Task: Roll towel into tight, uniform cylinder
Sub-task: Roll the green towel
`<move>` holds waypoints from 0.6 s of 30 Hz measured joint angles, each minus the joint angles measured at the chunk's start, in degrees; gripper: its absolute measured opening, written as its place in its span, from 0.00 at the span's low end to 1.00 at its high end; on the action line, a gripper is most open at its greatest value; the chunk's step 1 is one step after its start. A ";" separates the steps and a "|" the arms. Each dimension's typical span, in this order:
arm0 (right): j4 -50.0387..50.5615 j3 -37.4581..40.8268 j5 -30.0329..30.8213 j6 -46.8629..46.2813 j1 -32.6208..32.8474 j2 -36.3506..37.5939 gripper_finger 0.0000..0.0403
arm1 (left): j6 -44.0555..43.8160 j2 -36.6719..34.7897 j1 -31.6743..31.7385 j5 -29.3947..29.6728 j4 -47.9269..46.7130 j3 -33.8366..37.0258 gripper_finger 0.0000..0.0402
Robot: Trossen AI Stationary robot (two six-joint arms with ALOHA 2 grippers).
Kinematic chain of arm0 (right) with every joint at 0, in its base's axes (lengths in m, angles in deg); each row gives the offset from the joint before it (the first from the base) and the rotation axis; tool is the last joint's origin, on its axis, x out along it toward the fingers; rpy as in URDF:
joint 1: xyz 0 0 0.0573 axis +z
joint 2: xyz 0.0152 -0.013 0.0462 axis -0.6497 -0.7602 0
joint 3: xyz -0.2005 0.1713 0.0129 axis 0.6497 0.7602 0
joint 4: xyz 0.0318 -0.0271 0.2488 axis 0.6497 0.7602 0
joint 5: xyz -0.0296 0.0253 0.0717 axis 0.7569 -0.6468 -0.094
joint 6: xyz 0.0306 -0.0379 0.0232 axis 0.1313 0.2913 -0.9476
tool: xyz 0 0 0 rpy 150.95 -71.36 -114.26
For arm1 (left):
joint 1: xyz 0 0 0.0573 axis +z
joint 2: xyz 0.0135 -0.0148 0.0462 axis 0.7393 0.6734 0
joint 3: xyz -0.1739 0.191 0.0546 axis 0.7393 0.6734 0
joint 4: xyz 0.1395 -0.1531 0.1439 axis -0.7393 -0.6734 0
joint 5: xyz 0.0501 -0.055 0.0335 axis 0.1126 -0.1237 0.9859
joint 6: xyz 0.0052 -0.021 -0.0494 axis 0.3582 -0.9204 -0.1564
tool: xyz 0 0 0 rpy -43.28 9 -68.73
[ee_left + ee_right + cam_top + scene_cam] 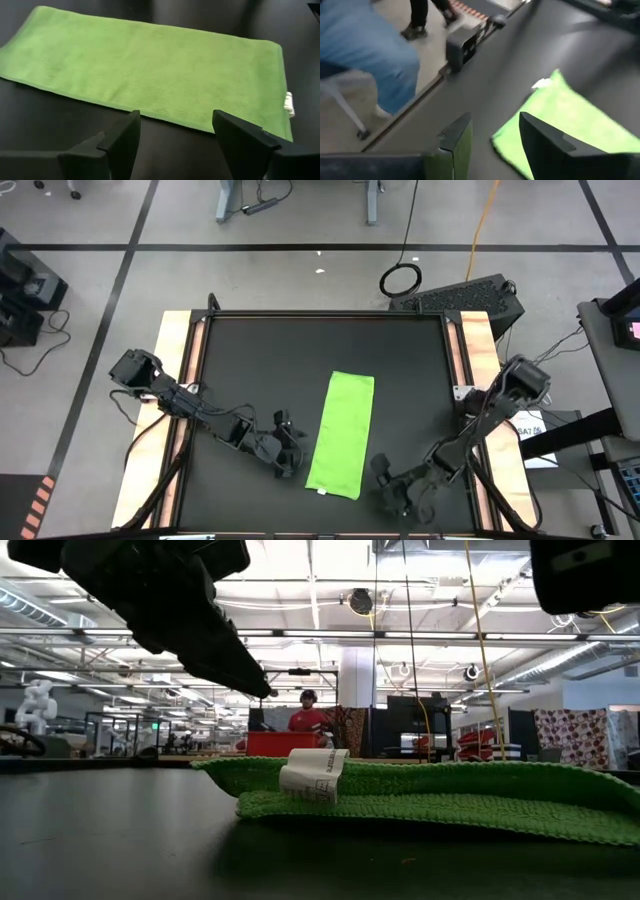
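On the black table the towel lies flat as a folded strip, unrolled, its white tag at the near end. Just beside the towel's left edge hovers the left gripper, its fingers spread wide and empty. Near the towel's tagged corner sits the right gripper, fingers apart, holding nothing. If only one corner gets pinched, the roll would likely start skewed and end up loose or cone-shaped.
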 joint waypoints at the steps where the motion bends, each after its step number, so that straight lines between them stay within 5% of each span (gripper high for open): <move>1: -0.09 -0.63 0.44 0.31 0.29 -1.59 0.38 | -0.01 0.00 -0.05 0.43 0.01 0.00 0.64; 18: 13.06 -15.10 9.30 4.27 1.21 -15.36 0.38 | 0.01 0.00 -2.33 -3.67 0.25 0.00 0.64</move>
